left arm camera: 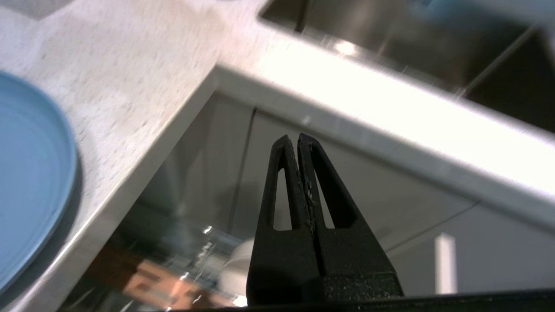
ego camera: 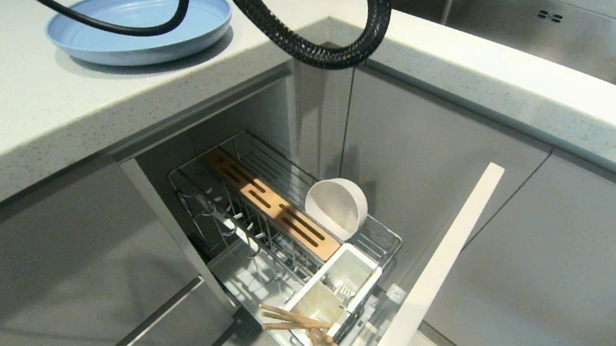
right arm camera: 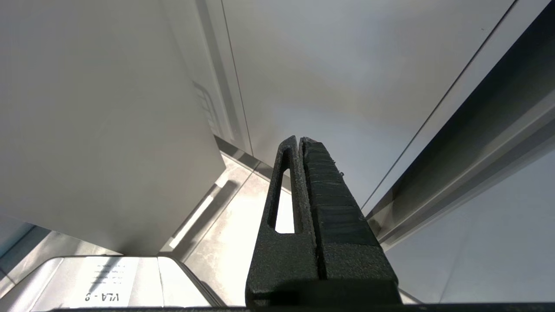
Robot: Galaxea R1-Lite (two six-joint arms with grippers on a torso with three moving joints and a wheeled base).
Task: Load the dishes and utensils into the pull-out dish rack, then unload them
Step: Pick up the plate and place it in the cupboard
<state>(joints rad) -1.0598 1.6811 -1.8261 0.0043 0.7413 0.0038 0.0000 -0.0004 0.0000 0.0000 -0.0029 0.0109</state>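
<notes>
Two arms, both w/ jaws clenched on nothing. Left gripper (left arm camera: pixel 298 138): up over the table's inner corner, tips pressed together, aimed out past the table edge toward the cabinet fronts; its black arm and braided cable (ego camera: pixel 323 45) cross the top of the head view. Right gripper (right arm camera: pixel 300 139): parked low beside pale cabinet panels, tips together.

Items, by container:
- Table (ego camera: pixel 11 101), pale speckled top: 1 light-blue plate (ego camera: pixel 126 27), right way up, near the corner; a thin black cable loops in front of it.
- Pull-out dish rack (ego camera: pixel 279 216), drawn out below the table corner, pale front panel (ego camera: pixel 437 271) standing open at its outer end. Contents:
 - off-white bowl (ego camera: pixel 337 207), on its edge, opening facing the bamboo strip (ego camera: pixel 272 204), just beside it.
 - 2 white square cups (ego camera: pixel 336 288) at the panel end; metal cutlery (ego camera: pixel 342 288) shows in the one nearer the bowl, type not clear.
 - chopsticks (ego camera: pixel 296 319), light wood, lying tilted across the outer cup's rim.
- Steel sink (ego camera: pixel 560 33), set in the table beyond the corner.
</notes>
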